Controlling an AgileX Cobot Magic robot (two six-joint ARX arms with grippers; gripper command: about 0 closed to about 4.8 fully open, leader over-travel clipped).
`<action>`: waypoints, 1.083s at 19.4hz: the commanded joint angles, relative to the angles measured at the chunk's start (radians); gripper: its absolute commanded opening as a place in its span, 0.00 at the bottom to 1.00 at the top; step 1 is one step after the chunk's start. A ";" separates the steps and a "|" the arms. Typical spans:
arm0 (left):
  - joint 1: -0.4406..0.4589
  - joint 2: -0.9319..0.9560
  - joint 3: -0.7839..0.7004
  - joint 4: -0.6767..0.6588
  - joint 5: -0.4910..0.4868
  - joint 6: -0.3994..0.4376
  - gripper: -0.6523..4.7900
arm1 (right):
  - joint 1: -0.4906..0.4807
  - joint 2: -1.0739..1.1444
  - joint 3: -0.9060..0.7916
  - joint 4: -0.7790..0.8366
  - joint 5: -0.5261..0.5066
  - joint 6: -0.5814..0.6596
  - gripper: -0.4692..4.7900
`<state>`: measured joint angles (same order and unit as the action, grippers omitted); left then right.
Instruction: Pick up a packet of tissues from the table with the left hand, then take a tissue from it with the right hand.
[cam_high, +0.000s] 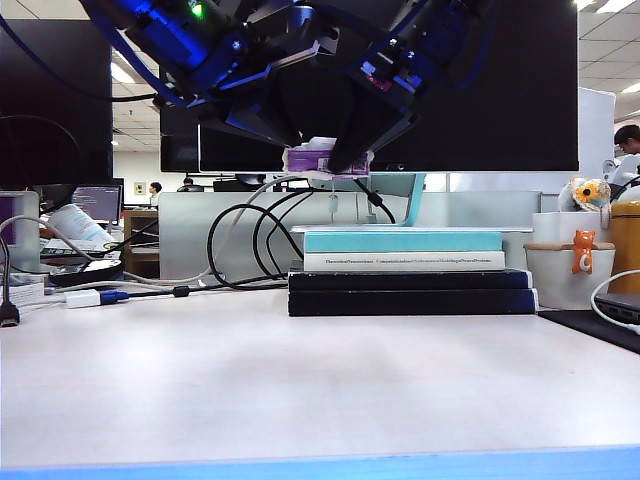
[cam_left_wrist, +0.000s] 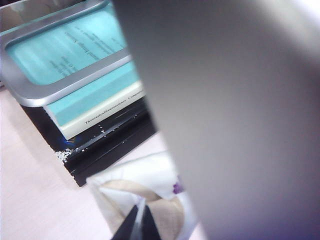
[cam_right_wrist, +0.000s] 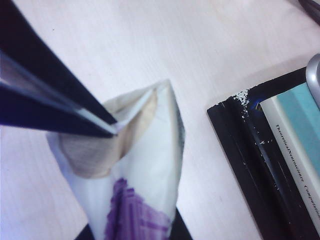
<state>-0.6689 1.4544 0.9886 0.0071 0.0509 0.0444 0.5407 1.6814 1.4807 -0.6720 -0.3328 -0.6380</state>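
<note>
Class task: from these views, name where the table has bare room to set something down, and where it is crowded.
Bare: the table from its blue front edge back to the stacked books. Crowded: cables rear left, white pot rear right, and above the books both grippers at the packet of tissues.

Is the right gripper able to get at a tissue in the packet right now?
No. The right gripper holds the packet of tissues up off the table, and the left gripper already sits at its opening, nothing between.
</note>
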 joint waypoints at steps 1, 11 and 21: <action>-0.004 -0.006 -0.005 -0.040 0.045 0.007 0.11 | 0.006 -0.017 0.012 0.040 -0.024 0.006 0.09; -0.004 -0.169 -0.005 -0.031 0.092 0.003 0.11 | 0.006 -0.014 0.012 0.014 -0.002 0.036 0.09; -0.007 -0.232 -0.005 -0.051 0.133 -0.011 0.11 | 0.006 0.002 0.007 -0.005 -0.002 0.036 0.09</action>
<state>-0.6632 1.2423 0.9710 -0.1173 0.1013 0.0326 0.5522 1.6699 1.4937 -0.6731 -0.4084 -0.6174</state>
